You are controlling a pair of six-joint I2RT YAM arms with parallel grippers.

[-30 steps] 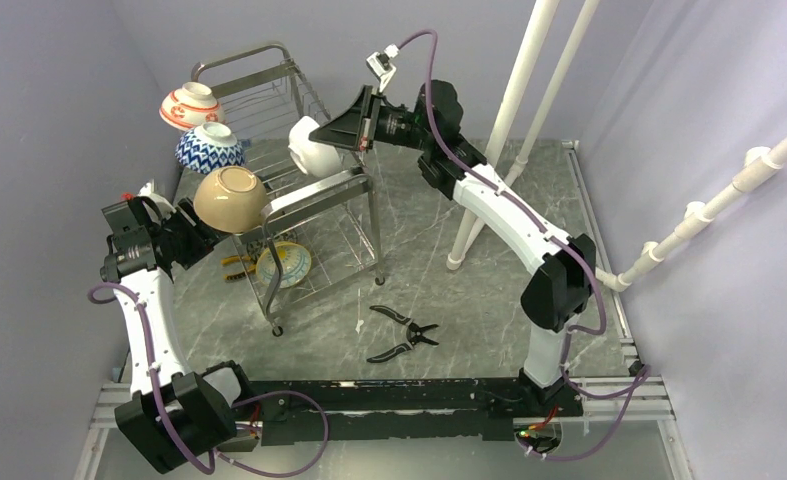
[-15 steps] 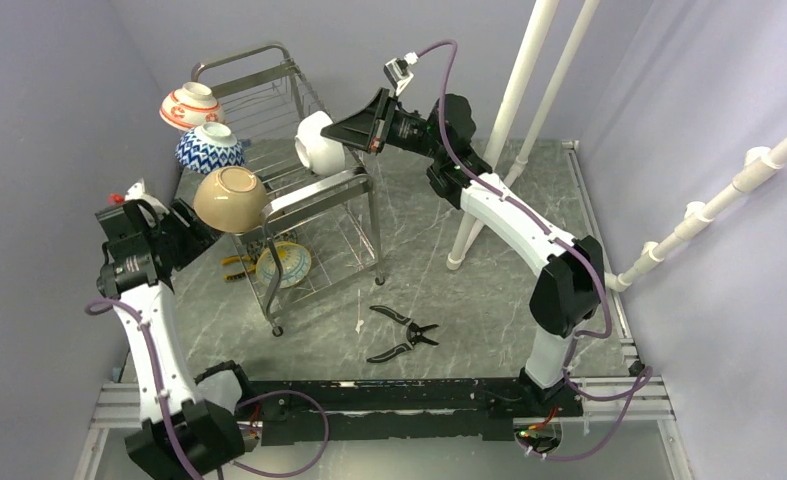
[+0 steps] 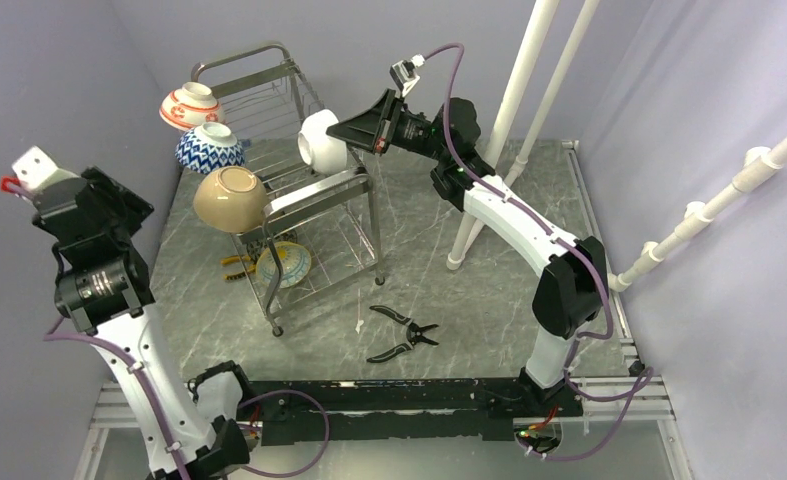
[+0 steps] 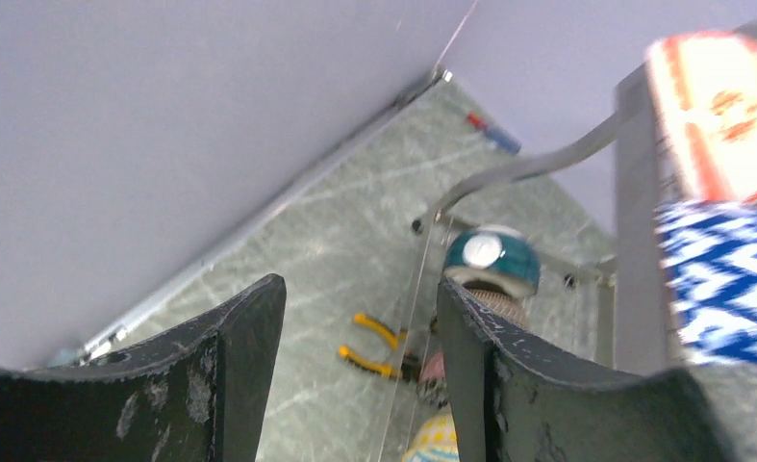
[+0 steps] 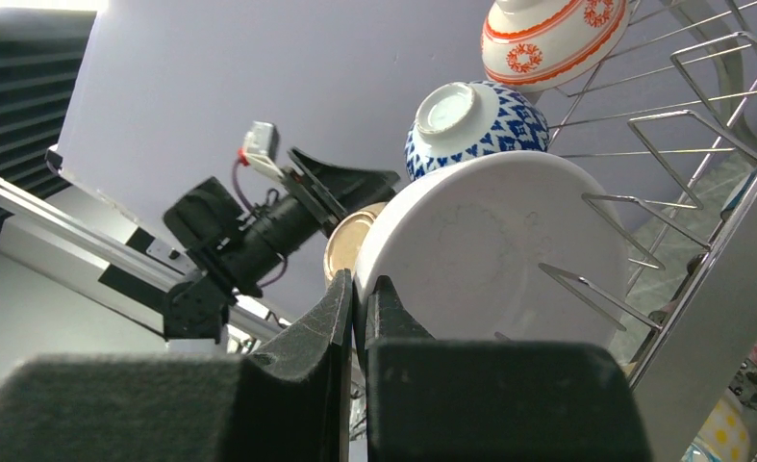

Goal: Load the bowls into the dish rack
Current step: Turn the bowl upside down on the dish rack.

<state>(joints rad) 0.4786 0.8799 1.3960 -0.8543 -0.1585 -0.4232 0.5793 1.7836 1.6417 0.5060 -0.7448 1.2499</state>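
The dish rack (image 3: 321, 192) stands at the back left of the table. On its left side rest a red-patterned bowl (image 3: 191, 105), a blue-white zigzag bowl (image 3: 210, 147) and a tan bowl (image 3: 231, 199). A teal bowl with a yellow centre (image 3: 284, 264) lies on the lower tier. My right gripper (image 3: 346, 135) is shut on the rim of the plain white bowl (image 5: 494, 245), which it holds over the rack's top prongs. My left gripper (image 4: 360, 289) is raised at the far left, apart from the rack, open with nothing between its fingers.
Black pliers (image 3: 404, 335) and a white zip tie (image 3: 357, 312) lie on the table in front of the rack. Yellow-handled pliers (image 3: 237, 265) lie under the rack's left side. White pipes (image 3: 509, 110) rise at the back right, and another pipe run (image 3: 709, 210) crosses the right wall.
My left arm has pulled away from the tan bowl and swung up and to the left. My right gripper has carried the white bowl slightly right over the rack.
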